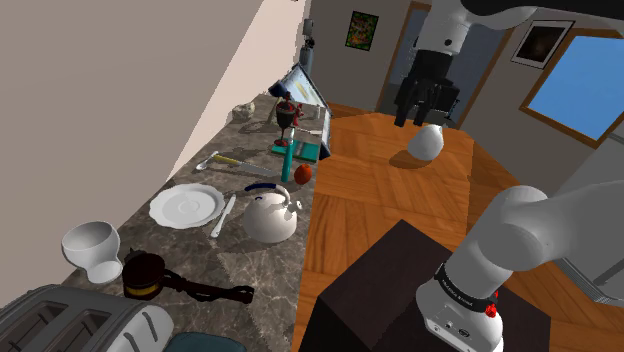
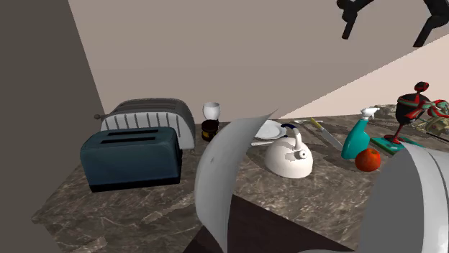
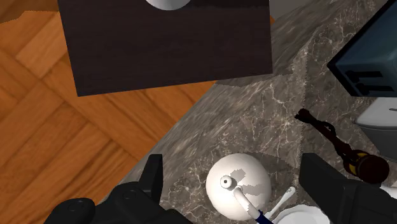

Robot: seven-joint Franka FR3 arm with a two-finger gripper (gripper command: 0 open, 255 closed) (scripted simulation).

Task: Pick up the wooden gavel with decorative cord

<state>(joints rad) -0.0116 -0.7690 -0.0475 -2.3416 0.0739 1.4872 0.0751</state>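
The gavel (image 1: 185, 283) lies flat on the marble counter (image 1: 270, 275) near the toasters, with a dark brown head and a thin dark handle. In the second exterior view its head (image 2: 209, 129) shows just right of the grey toaster. My gripper (image 1: 425, 108) hangs high in the air, open and holding nothing. In the second exterior view the gripper (image 2: 385, 32) hangs far above the counter. From the wrist, the gripper (image 3: 235, 172) looks straight down at a white kettle (image 3: 235, 188), and the gavel (image 3: 340, 147) lies off beyond one finger.
Along the counter stand a white kettle (image 1: 270, 215), a plate (image 1: 187, 205), a white cup (image 1: 92, 245), a red apple (image 1: 302, 173) and a teal spray bottle (image 1: 287, 155). A teal toaster (image 2: 133, 157) and a grey toaster (image 2: 151, 118) sit beside the gavel. The dark stand (image 3: 165, 44) borders the counter.
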